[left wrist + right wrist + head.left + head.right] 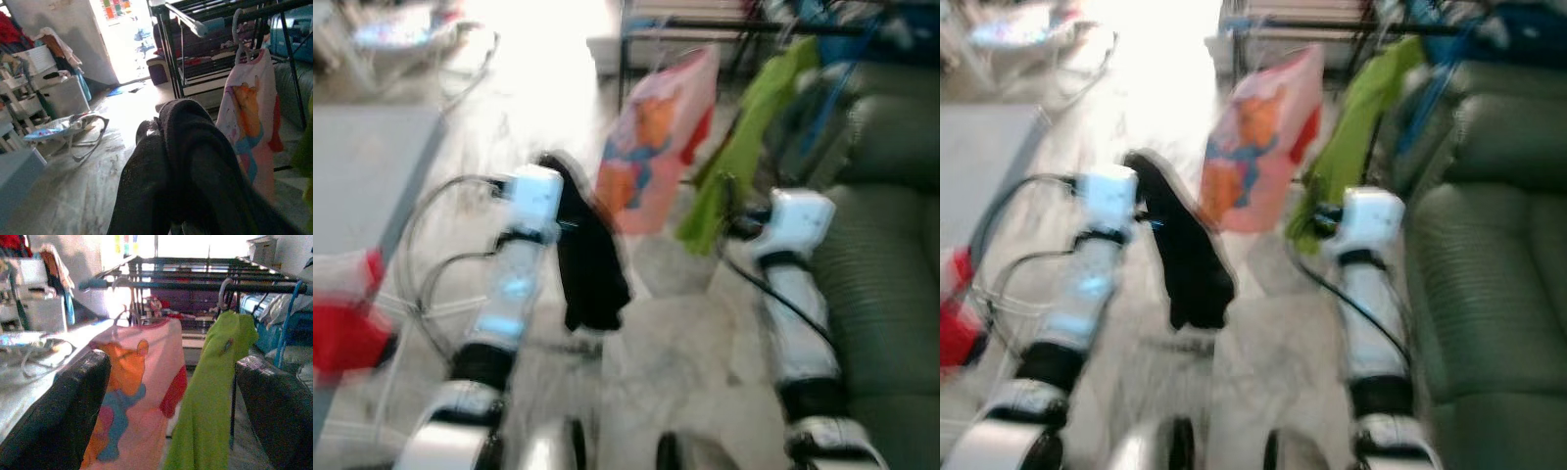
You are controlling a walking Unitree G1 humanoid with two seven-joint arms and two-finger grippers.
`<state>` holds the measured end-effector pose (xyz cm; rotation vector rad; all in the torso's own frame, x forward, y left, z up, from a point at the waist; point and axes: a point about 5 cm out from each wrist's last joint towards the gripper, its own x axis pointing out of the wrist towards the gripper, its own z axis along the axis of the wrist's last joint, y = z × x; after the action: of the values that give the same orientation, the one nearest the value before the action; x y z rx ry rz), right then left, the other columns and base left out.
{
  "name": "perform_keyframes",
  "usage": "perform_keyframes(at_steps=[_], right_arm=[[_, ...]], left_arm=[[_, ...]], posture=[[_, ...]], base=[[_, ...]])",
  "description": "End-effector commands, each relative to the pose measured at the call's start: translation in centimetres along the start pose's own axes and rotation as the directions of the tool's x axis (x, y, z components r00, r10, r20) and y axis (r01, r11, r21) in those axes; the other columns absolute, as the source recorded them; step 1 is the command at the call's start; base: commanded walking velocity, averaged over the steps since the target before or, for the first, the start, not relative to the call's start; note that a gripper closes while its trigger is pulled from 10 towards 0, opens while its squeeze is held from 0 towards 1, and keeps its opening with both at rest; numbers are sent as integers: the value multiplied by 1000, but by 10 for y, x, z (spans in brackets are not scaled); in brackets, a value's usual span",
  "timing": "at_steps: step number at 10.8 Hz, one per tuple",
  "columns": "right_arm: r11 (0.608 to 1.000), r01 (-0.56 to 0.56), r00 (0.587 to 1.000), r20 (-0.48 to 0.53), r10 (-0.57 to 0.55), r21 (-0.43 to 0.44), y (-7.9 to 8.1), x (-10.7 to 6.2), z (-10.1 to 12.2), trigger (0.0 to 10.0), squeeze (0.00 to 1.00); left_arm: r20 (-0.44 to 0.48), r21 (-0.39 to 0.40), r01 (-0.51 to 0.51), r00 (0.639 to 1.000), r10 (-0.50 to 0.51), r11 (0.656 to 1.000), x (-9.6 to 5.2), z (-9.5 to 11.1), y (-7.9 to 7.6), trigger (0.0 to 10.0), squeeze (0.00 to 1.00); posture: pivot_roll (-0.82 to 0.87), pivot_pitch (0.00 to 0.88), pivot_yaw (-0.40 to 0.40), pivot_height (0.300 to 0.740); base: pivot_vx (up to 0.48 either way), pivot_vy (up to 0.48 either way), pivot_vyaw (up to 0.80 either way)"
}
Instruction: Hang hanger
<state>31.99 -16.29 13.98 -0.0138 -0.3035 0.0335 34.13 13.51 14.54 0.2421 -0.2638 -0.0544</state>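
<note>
A black garment (592, 255) hangs in the air from my left gripper (560, 196), which is shut on it; the cloth (195, 171) covers the fingers. Ahead stands a dark drying rack (195, 284). On its bar a pink cartoon shirt (656, 147) and a green shirt (744, 147) hang on hangers. My right gripper (171, 416) is open, its wide-set fingers (58, 421) framing both shirts from a short way off. The head views are blurred.
A green sofa (891, 245) runs along the right, close to my right arm. A grey table (362, 166) with a red object (347, 323) is on the left. A baby bouncer (63, 129) and shelves with clutter stand farther left.
</note>
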Motion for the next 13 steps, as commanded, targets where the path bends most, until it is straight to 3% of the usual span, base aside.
perform_keyframes(at_steps=[1,4,7,10,13], right_arm=[[999,44,999,-14,-44,-13,-15,-5,-3,10000,0],[999,45,999,-21,-45,-22,-17,-5,-3,10000,0],[999,37,999,-25,-38,-29,-17,-4,-4,10000,0],[999,39,999,-26,-40,-37,-18,-3,-4,10000,0],[998,45,999,-24,-46,-43,-19,-2,-4,10000,0]], left_arm=[[80,-19,39,996,-37,999,5,17,-12,10000,0],[91,-34,64,994,-61,997,4,19,-20,10000,0],[80,-50,51,996,-47,997,6,17,-21,10000,0],[80,-55,51,996,-46,997,6,17,-22,10000,0],[54,-68,23,998,-19,997,8,16,-20,10000,0]], posture=[[-91,181,1,740],[-90,177,-2,740],[-94,172,-13,740],[-95,169,-17,740],[-94,170,-18,740]], base=[[442,0,-431],[469,0,0],[467,0,-615],[433,0,0],[114,420,0]])
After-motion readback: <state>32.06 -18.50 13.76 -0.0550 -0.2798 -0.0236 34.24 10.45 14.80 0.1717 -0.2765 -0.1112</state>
